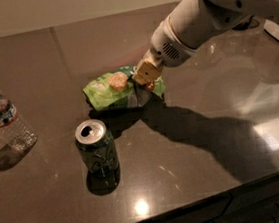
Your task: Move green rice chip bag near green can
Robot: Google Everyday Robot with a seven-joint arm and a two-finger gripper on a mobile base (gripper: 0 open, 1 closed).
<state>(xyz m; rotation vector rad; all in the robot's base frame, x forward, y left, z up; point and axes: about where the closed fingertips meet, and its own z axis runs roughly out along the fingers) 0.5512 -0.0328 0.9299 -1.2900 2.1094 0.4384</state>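
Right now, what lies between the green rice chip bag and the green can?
Nothing: in the camera view only bare table separates the green rice chip bag from the green can. The gripper holds the bag's end farther from it.

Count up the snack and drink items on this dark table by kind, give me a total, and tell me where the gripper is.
Snack bags: 1, the wrinkly light-green foil rice chip bag
Cans: 1, the short dark green soda can
Bottles: 1, the clear plastic water bottle at the left edge
Total: 3
The gripper is at the bag's right end, jaws closed on it.
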